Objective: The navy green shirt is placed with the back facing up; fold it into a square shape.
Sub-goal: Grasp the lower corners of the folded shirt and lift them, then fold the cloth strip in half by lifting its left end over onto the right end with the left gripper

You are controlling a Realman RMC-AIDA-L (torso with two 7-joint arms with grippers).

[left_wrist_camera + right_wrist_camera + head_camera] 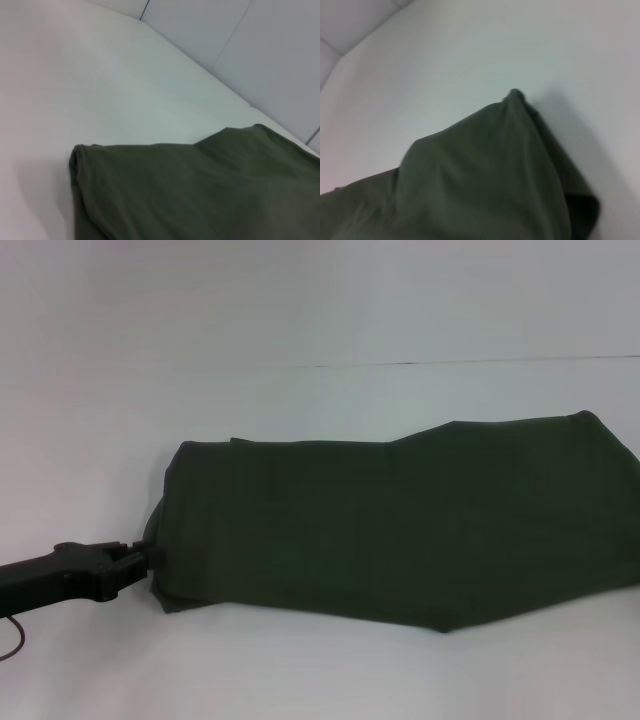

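One arm is doing the visible work as the navy green shirt (400, 525) is lying across the white table (300, 680), already doubled lengthwise into a long band running from the left side out to the right edge of the head view; the left gripper (143, 552) is reaching in low from the left and meeting the band's left end at its near corner, where the cloth is bunching toward the tip; whether its fingers are closed on the fabric or only touching it cannot be told, since the tip is hiding against the dark cloth; judging by the placement, the arm is taking that end so as to carry it over toward the other end and shorten the band into a square; the right gripper is not showing in the head view, and its own camera is looking down on a raised hump of shirt (485, 185) with layered edges; the table surface is plain, matte and pale; behind it a light wall (260, 45) is rising, with thin seams dividing its panels.
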